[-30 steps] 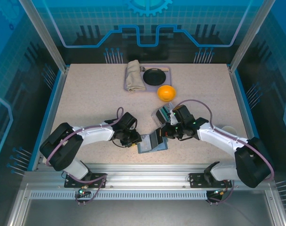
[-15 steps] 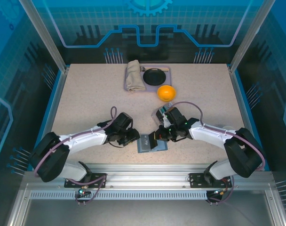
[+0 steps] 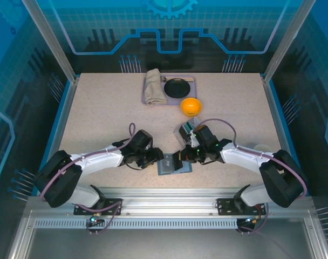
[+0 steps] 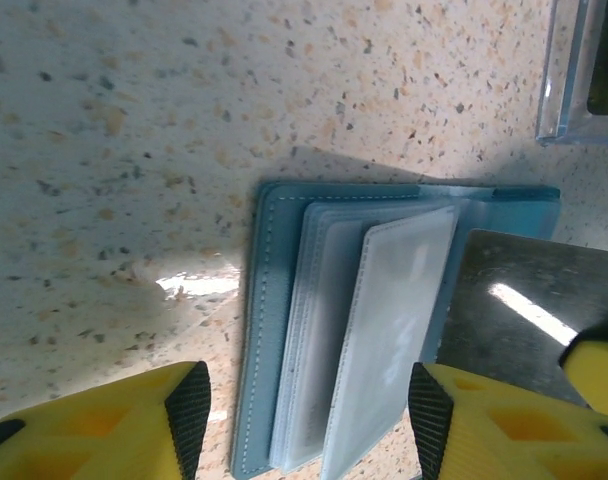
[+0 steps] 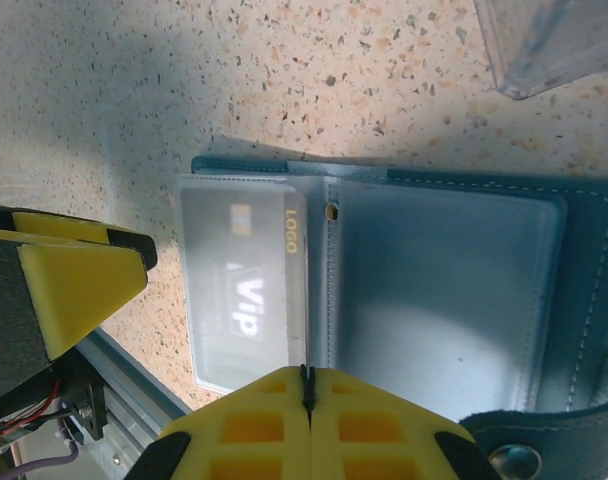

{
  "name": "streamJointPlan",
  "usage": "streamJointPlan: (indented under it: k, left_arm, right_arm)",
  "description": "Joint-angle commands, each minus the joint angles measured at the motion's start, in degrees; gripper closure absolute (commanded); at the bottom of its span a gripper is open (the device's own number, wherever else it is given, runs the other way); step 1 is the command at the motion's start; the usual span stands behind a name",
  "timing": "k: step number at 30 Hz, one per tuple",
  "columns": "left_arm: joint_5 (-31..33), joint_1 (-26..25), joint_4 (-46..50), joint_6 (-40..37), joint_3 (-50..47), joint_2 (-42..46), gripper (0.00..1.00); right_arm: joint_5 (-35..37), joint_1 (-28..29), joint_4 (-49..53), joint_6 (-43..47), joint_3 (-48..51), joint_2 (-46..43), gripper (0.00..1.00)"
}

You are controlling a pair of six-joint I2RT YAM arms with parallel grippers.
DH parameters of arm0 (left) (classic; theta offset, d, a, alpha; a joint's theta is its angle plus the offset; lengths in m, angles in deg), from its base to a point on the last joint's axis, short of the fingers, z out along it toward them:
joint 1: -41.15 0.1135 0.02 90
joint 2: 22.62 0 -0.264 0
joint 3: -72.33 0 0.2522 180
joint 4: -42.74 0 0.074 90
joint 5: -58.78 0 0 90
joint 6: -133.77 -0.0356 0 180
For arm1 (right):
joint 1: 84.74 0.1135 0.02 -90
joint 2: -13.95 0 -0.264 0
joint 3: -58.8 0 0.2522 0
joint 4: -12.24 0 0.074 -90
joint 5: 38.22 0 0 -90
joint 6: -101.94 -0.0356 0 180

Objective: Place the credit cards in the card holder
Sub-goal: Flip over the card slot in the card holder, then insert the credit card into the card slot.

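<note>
The slate-blue card holder (image 3: 169,168) lies open near the table's front edge, its frosted sleeves fanned out (image 4: 384,330) (image 5: 444,290). My right gripper (image 3: 184,156) (image 5: 307,385) is shut on the thin edge of a dark credit card (image 4: 514,310) that stands tilted against the sleeves. White "Vip" and gold "LOGO" lettering of a card (image 5: 239,290) shows through the leftmost sleeve. My left gripper (image 3: 156,158) (image 4: 304,425) is open and straddles the holder's near end without touching it.
A clear case (image 3: 186,129) (image 4: 584,70) (image 5: 554,40) sits just behind the holder. Farther back are an orange (image 3: 190,106) bowl and a tray (image 3: 153,102) with a folded cloth and a dark plate. The metal front rail (image 3: 169,192) runs close below the holder.
The left gripper has moved up, and the right one down and in toward the holder. The right one has moved left with the dark card, and the holder now lies flatter.
</note>
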Motion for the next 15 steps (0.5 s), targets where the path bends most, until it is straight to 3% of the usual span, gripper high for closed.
streamJointPlan:
  k: [1, 15]
  left_arm:
    - [-2.74, -0.43, -2.37, -1.22, 0.85, -1.52, 0.42]
    - [-1.97, -0.76, -0.93, -1.38, 1.28, -6.26, 0.67]
  right_arm:
    - [-0.99, -0.87, -3.62, -0.87, 1.74, -1.03, 1.00]
    - [-3.46, -0.86, -12.36, -2.66, 5.44, 1.03, 1.00]
